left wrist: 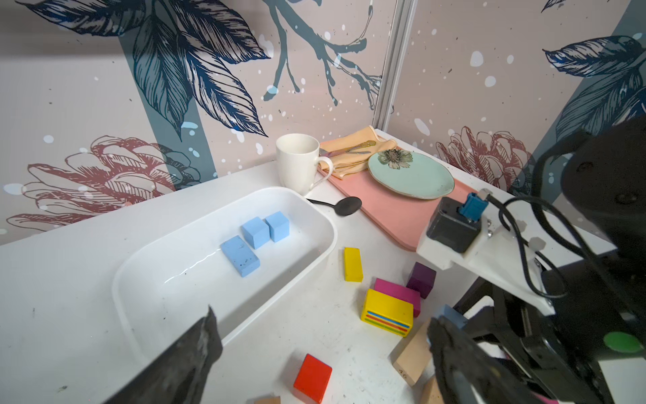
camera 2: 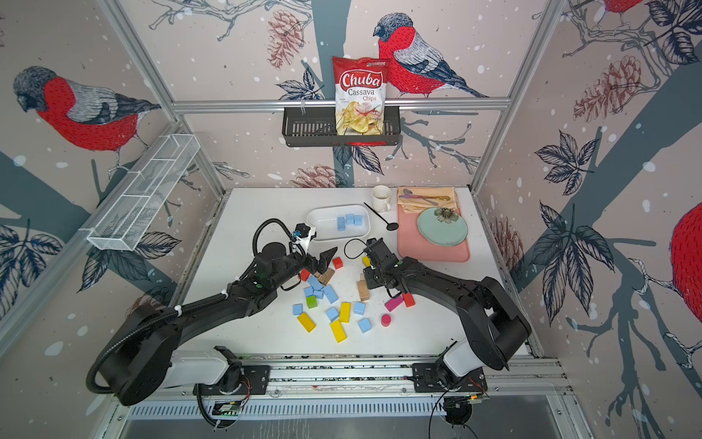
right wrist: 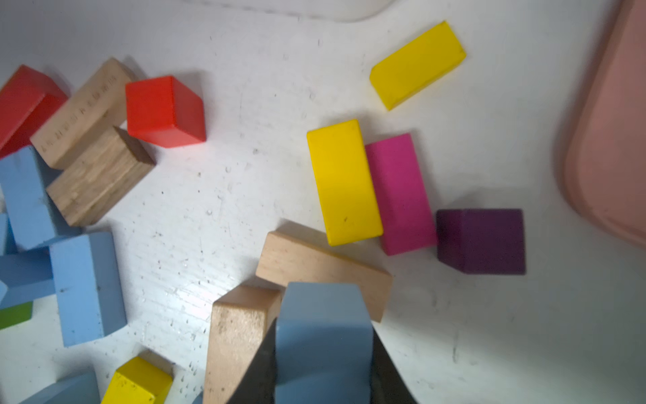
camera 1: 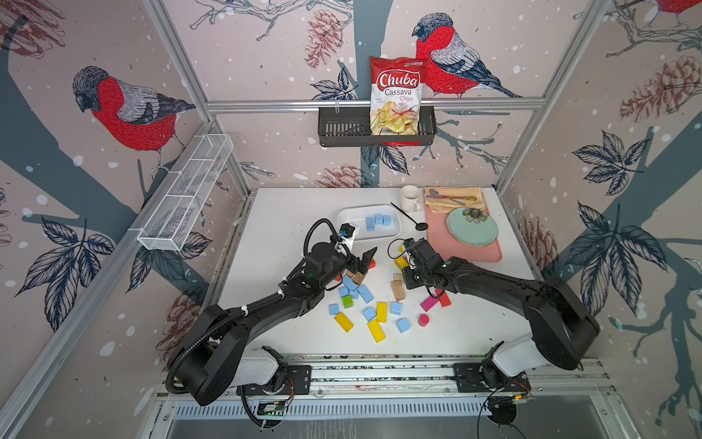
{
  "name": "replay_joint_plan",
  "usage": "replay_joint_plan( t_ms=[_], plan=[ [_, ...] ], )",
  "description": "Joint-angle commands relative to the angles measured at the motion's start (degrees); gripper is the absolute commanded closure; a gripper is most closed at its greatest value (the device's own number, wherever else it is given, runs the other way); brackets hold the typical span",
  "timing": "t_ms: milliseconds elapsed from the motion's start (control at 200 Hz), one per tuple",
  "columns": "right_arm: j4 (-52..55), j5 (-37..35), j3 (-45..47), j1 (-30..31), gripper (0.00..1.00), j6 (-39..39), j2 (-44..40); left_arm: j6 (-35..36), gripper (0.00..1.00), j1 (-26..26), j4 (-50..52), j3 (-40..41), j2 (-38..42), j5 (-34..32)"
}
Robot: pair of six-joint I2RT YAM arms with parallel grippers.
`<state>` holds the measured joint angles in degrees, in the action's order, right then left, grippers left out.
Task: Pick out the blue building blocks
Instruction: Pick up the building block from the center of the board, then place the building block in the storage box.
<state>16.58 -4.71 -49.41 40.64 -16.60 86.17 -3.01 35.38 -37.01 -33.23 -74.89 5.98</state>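
The right gripper (right wrist: 323, 365) is clamped shut on a matte sky-blue block (right wrist: 323, 325), right beside two tan wooden blocks (right wrist: 314, 262) on the white desk (right wrist: 244, 175). The left gripper (camera 1: 365, 260) is spread wide and holds nothing. Three more blue blocks (left wrist: 257, 232) lie in the white plastic tray (left wrist: 174, 286) just ahead of it. A loose blue cluster (camera 1: 364, 293) sits just behind it.

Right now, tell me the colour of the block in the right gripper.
Light blue; the block shows best in the right wrist view.
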Motion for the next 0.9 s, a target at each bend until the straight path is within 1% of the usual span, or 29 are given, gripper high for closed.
replay_joint_plan(
  t_ms=[0,190,335,605,786,896],
  plan=[
    [-0.2,-0.9,-2.2,-0.9,0.84,0.7,-0.2,-0.2,0.04,-0.1,-4.2,0.7,1.1,-1.0],
    [-0.5,-0.7,-7.9,-2.8,0.84,1.6,2.0,0.2,0.04,-0.1,-3.9,1.5,2.9,-1.7],
    [-0.5,-0.4,-14.1,-3.7,0.86,2.3,5.2,0.1,0.04,-0.1,-3.7,2.2,4.2,-3.1],
    [0.7,1.2,-25.1,-4.0,0.88,3.7,13.3,0.2,0.04,-0.1,-2.2,3.1,6.5,-6.0],
    [1.3,2.3,-31.7,-4.0,0.88,4.2,18.5,-0.9,0.04,-0.1,-1.9,4.4,8.0,-10.6],
    [1.7,2.8,-35.7,-4.1,0.88,4.6,21.7,-1.0,0.04,-0.1,-1.2,4.7,8.4,-10.9]
  ],
)
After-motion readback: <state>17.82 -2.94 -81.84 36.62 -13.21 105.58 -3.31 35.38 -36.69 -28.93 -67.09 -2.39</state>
